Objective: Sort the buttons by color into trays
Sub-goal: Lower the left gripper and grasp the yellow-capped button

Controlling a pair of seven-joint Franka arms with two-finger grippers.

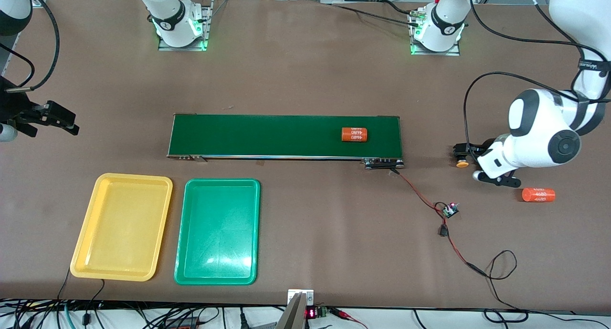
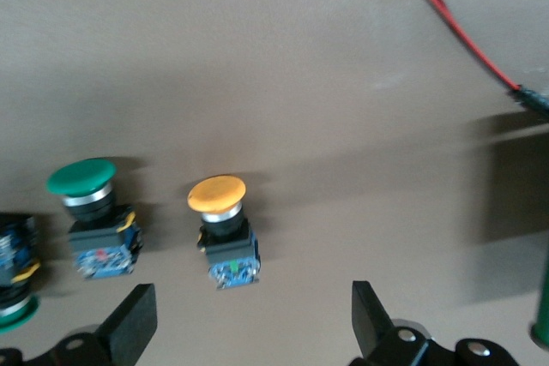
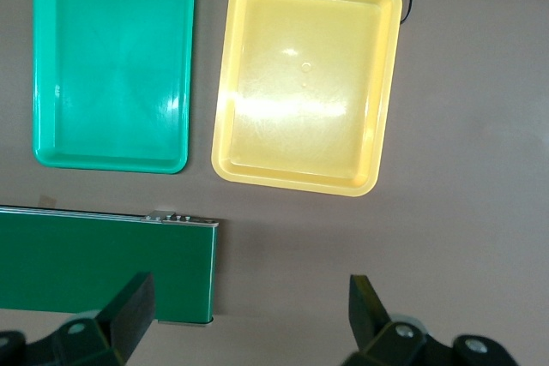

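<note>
Three buttons lie on the table under my left gripper [image 2: 250, 332], which is open and holds nothing. A yellow-capped button [image 2: 219, 203] is closest to the gap between the jaws. A green-capped button [image 2: 83, 186] lies beside it, and another green one [image 2: 12, 297] is cut off at the picture's edge. In the front view only the yellow cap [image 1: 461, 164] shows beside the left hand. The yellow tray [image 1: 122, 226] and green tray [image 1: 217, 231] lie side by side and hold nothing. My right gripper [image 3: 249, 323] hangs open over the table, off the conveyor's end.
A long dark green conveyor belt [image 1: 285, 135] carries an orange cylinder [image 1: 354, 134]. A second orange cylinder [image 1: 538, 195] lies on the table by the left arm. A small circuit board [image 1: 450, 210] with red and black wires trails toward the front edge.
</note>
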